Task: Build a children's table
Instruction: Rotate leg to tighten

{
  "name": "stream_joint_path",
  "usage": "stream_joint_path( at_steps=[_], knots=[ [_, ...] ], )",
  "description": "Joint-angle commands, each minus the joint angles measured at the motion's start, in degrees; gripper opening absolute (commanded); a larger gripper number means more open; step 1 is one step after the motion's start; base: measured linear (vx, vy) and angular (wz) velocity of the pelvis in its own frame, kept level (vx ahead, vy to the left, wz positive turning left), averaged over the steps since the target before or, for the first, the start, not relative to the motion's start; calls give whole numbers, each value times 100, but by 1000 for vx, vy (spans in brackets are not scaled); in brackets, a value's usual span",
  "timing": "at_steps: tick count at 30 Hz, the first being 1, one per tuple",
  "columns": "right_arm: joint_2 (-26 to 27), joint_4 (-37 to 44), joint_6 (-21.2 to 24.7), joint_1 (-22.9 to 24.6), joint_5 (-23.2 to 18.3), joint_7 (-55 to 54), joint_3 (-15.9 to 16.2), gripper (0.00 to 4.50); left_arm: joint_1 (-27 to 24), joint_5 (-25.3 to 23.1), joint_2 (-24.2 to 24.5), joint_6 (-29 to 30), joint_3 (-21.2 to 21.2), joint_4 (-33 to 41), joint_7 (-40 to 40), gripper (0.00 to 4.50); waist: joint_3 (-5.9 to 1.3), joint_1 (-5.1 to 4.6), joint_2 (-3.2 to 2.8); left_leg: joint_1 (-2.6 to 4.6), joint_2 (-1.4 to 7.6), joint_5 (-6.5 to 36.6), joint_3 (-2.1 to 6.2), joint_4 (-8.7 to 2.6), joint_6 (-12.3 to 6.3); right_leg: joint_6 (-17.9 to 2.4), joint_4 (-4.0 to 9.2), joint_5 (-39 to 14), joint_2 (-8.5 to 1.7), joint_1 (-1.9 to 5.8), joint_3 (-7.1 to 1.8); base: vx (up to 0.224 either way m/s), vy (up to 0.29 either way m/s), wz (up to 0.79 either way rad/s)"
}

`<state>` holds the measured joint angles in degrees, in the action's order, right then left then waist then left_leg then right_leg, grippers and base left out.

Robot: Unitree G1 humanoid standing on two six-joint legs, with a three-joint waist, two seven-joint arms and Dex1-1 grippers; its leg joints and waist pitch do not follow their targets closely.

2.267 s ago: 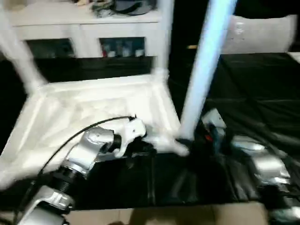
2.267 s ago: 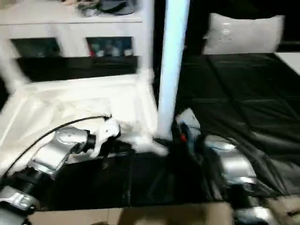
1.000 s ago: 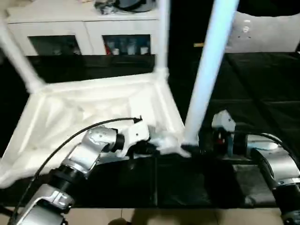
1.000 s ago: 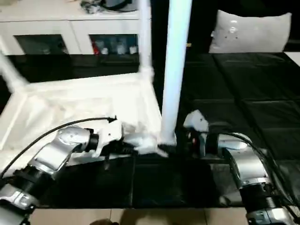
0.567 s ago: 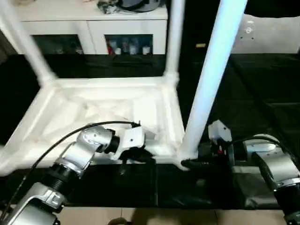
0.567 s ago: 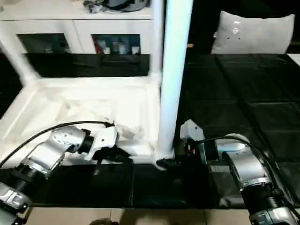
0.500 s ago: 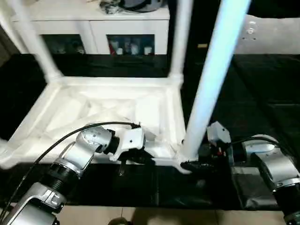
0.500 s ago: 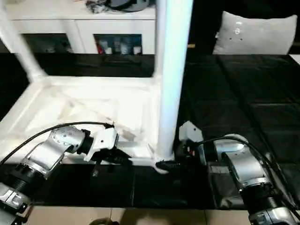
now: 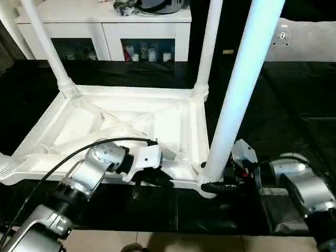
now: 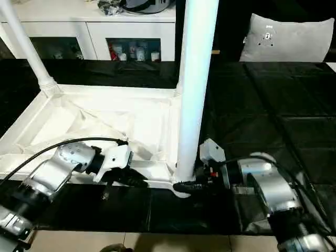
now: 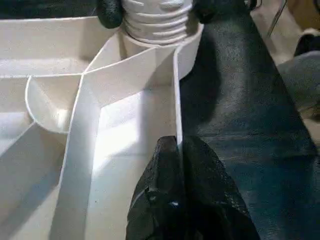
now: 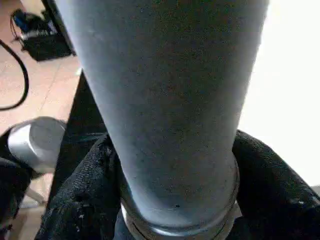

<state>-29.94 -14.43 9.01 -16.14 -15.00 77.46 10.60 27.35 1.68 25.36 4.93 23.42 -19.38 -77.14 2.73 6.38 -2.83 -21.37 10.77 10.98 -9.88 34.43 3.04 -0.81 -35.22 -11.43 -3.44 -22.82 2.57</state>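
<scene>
Tabletop (image 9: 126,123) lies underside up on the black mat (image 9: 294,105), legs upright. Left gripper (image 11: 176,150) pinches its near rim; right gripper (image 12: 170,190) clasps the 5 o'clock leg (image 9: 236,100). Cabinet (image 9: 105,21) at 12 o'clock.

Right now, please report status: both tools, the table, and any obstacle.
Left tool shut on tabletop near rim. Right tool around base of near-right leg, standing in its corner socket. Far legs also seated. Nothing blocking.

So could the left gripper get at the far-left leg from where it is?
Probably not as it stands: the left gripper is shut on the tabletop's near rim, and the far-left leg rises at the opposite corner, across the whole tabletop.
</scene>
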Motion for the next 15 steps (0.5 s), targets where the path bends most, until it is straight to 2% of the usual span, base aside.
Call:
stream_joint_path(
  at_steps=[1,2,3,4,7,8,9,10,12,13,14,15],
  knots=[
    [285,238,496,-10,-151,-454,45,273,-134,103,-144,380,74,220,159,0,-363,-17,75,40,245,735,50,-374,-425,-1327,382,-742,-421,288,-219,0,0,0],
    [285,238,496,-10,-151,-454,45,272,-134,103,-144,380,74,220,159,0,-362,-26,79,46,244,737,51,-377,-403,-1333,377,-755,-415,284,-220,0,0,0],
    [385,192,626,-46,-60,-731,36,272,-157,117,-194,477,37,264,281,0,-337,-43,88,51,229,883,45,-386,-363,-1290,423,-1032,-420,268,-219,0,0,0],
    [676,58,725,-149,111,-1350,-29,272,-177,101,-389,728,-85,317,704,0,-296,-104,82,61,217,1132,51,-423,-200,-1162,472,-1616,-428,252,-225,0,0,0],
    [1252,-208,829,-367,280,-2445,-247,272,-177,41,-772,1251,-270,431,1474,0,-283,-213,87,72,194,1382,95,-463,14,-944,530,-2335,-443,265,-203,0,0,0],
    [1252,-208,829,-367,280,-2445,-247,272,-177,41,-772,1251,-270,431,1474,0,-281,-248,92,48,188,1377,107,-475,33,-905,535,-2371,-445,281,-201,0,0,0],
    [1582,-437,786,-489,405,-3080,-371,272,-126,-36,-1082,1509,-393,444,2011,0,-282,-301,99,34,177,1401,115,-482,44,-834,553,-2433,-439,286,-191,0,0,0],
    [1837,-635,738,-573,441,-3570,-502,272,-51,-124,-1359,1670,-504,386,2473,0,-287,-379,84,56,177,1401,104,-464,58,-876,568,-2363,-438,248,-200,0,0,0],
    [1873,-654,750,-583,434,-3644,-527,272,-41,-139,-1398,1699,-517,381,2541,0,-299,-399,93,64,174,1347,100,-450,25,-910,576,-2232,-438,252,-210,0,0,0],
    [2027,-785,772,-653,425,-4037,-662,272,11,-192,-1550,1766,-548,337,2776,0,-313,-395,100,61,169,1241,85,-433,-49,-938,560,-2017,-424,257,-224,0,0,0],
    [2188,-970,733,-753,482,-4546,-799,272,85,-234,-1768,1844,-600,258,3088,0,-303,-408,60,52,164,1200,71,-428,-79,-993,551,-1896,-413,235,-230,0,0,0],
    [2247,-1033,689,-793,577,-4788,-829,272,121,-240,-1880,1897,-625,231,3243,0,-330,-408,79,42,145,1110,76,-413,-78,-992,556,-1868,-414,266,-211,0,0,0]
  ],
)
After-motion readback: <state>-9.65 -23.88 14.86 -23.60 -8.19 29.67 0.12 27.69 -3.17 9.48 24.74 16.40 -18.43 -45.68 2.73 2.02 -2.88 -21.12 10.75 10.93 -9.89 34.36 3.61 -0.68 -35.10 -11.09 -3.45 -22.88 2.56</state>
